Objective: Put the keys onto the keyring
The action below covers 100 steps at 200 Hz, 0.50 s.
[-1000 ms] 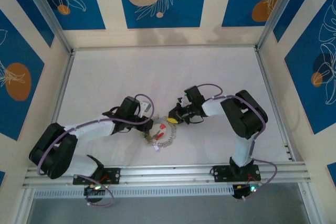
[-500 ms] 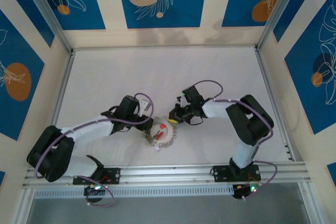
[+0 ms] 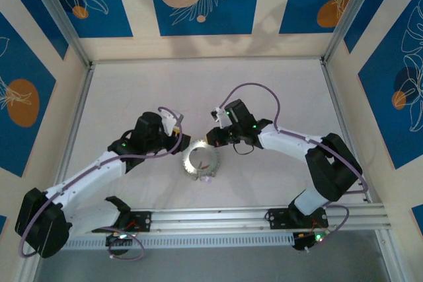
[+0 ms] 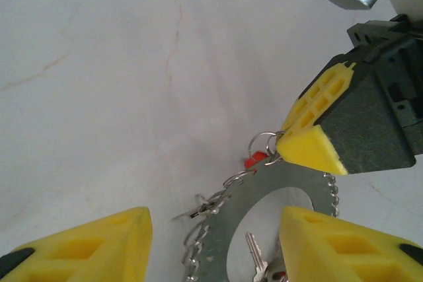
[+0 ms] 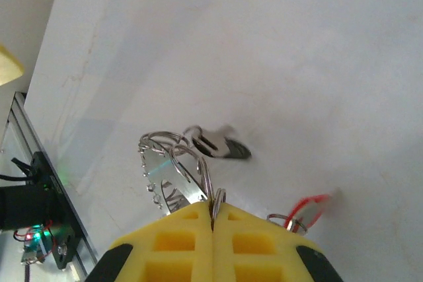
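Pinching keyring (image 4: 261,186) rim, right gripper (image 5: 213,208); left gripper (image 4: 213,232) parted alongside.

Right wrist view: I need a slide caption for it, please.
Right pincer shut on a small ring at the keyring's toothed rim.

the keyring (image 4: 263,193), a round grey metal ring with a toothed rim and open centre, hangs from the right gripper above the table's near middle. of the keys (image 4: 254,257), a slim silver one shows inside the opening, a red-headed one (image 4: 255,160) (mostly hidden) at the rim, a dark one (image 5: 226,147) just beside it.
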Available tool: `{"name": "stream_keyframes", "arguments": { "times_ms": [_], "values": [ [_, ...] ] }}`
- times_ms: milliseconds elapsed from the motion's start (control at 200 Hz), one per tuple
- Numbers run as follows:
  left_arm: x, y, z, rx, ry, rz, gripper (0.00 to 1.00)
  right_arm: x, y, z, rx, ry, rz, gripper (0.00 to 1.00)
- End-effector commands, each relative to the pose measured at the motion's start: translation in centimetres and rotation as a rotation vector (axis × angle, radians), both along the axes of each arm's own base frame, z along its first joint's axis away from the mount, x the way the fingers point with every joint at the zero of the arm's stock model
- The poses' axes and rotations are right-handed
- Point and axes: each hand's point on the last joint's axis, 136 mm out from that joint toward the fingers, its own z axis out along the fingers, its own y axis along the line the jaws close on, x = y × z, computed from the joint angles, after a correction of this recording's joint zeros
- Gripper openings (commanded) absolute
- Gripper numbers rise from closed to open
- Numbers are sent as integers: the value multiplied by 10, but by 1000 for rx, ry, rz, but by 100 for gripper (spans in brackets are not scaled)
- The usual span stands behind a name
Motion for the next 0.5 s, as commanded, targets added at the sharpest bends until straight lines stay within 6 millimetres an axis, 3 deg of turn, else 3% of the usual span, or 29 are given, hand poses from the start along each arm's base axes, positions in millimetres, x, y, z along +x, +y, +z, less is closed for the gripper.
{"name": "stream_keyframes", "arguments": {
  "times_ms": [0,295,425,495],
  "values": [
    [4,9,12,32,-49,7,54,3,5,24,1,-131,90,0],
    [-3,4,23,56,-142,-99,58,-25,15,58,87,-377,337,0],
    [-30,-22,24,4,-225,-367,59,-41,14,73,151,-541,450,0],
    [-26,-22,21,-3,-239,-349,58,-48,12,76,169,-600,496,0]
  ]
}}
